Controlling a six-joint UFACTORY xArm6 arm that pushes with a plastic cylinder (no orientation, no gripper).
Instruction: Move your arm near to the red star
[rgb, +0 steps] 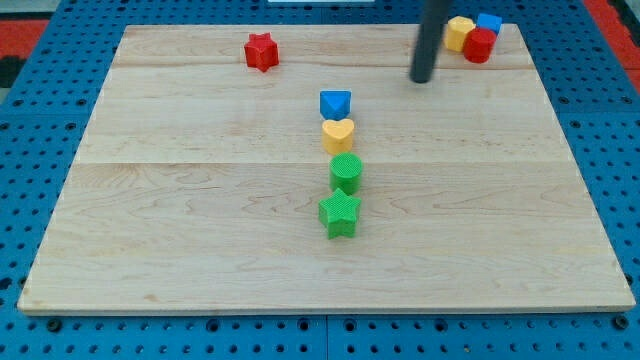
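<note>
The red star (261, 51) lies near the view's top, left of centre, on the wooden board (200, 220). My tip (422, 79) is at the end of the dark rod that comes down from the view's top, right of centre. It stands well to the right of the red star and touches no block. It is up and to the right of the blue block (335, 103).
A column runs down the board's middle: the blue block, a yellow heart (338, 134), a green cylinder (346, 172), a green star (339, 214). At the top right corner a yellow block (459, 32), a red cylinder (479, 45) and a blue block (490, 22) cluster together.
</note>
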